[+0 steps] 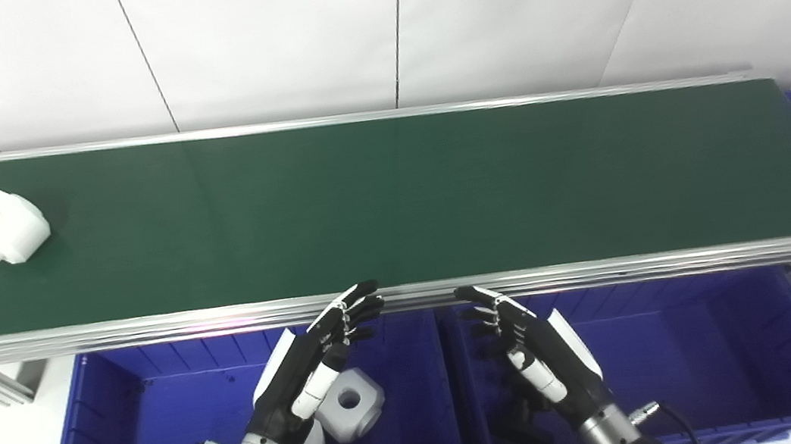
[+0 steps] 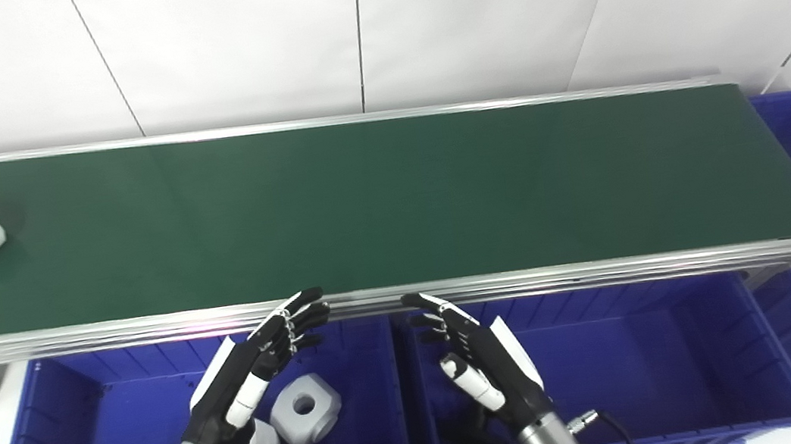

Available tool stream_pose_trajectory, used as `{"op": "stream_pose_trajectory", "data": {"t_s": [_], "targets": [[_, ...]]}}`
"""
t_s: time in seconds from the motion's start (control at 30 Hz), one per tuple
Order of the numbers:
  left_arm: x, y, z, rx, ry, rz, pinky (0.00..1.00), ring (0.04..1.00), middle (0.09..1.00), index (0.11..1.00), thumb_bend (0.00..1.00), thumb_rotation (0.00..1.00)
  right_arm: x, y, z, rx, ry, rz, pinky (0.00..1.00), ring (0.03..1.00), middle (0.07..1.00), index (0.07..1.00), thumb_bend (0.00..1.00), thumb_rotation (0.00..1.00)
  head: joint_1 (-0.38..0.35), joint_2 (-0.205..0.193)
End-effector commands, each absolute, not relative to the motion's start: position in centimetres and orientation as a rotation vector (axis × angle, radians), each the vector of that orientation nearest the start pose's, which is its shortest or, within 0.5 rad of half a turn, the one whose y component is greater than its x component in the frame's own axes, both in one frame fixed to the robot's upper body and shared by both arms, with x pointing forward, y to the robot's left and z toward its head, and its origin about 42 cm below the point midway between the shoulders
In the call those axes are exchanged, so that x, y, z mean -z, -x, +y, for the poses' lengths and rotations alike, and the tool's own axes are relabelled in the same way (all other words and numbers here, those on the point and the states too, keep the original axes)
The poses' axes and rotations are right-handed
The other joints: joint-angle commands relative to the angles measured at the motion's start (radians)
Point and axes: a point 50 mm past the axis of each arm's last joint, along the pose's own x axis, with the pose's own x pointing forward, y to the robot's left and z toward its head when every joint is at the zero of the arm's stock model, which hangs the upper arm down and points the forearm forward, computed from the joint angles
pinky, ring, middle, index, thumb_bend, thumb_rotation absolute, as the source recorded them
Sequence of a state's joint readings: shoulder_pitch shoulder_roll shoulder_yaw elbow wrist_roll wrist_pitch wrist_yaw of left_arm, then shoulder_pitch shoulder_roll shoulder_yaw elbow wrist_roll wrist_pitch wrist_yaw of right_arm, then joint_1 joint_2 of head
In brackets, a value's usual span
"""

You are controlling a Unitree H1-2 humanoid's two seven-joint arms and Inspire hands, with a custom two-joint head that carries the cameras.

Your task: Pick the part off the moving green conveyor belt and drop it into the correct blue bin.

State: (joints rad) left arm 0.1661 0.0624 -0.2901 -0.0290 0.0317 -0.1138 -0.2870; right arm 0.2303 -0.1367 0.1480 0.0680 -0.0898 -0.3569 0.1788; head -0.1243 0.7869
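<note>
Left eye view: left hand (image 1: 315, 362) and right hand (image 1: 534, 345) hover open, empty; left bin (image 1: 115, 412) holds white parts (image 1: 351, 404); another part (image 1: 3, 225) rides the belt (image 1: 392, 199).

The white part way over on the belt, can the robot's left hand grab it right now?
Probably not yet. The white part sits at the belt's far left end, while the open left hand hovers over the left bin. Nothing blocks the way.

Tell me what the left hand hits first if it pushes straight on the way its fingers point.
Probably the conveyor's near metal rail: the left hand points up and right at it, fingertips almost there. Depth is unclear.
</note>
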Motion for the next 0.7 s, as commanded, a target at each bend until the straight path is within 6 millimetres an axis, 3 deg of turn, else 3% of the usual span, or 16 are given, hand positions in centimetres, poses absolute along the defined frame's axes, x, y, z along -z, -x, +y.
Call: {"op": "stream_pose_trajectory", "data": {"t_s": [0.0, 0.3, 0.67], "targets": [[-7.67, -21.54, 14.68, 0.543, -0.059, -0.033, 0.83, 0.879, 0.870, 0.887, 0.85, 0.96, -5.55, -19.60, -21.53, -0.313, 0.190, -0.142, 0.76, 0.822, 0.881, 0.849, 0.88, 1.00, 0.000, 0.001], [-7.61, -21.46, 14.84, 0.547, -0.059, -0.035, 0.83, 0.873, 0.865, 0.888, 0.82, 0.95, -5.99, -19.40, -21.07, -0.288, 0.173, -0.172, 0.75, 0.809, 0.860, 0.854, 0.88, 1.00, -0.003, -0.001], [-7.59, -21.40, 14.76, 0.547, -0.067, -0.033, 0.83, 0.886, 0.868, 0.887, 0.86, 0.95, -5.92, -19.47, -21.04, -0.296, 0.174, -0.172, 0.74, 0.809, 0.877, 0.852, 0.89, 1.00, -0.003, -0.005]]}}
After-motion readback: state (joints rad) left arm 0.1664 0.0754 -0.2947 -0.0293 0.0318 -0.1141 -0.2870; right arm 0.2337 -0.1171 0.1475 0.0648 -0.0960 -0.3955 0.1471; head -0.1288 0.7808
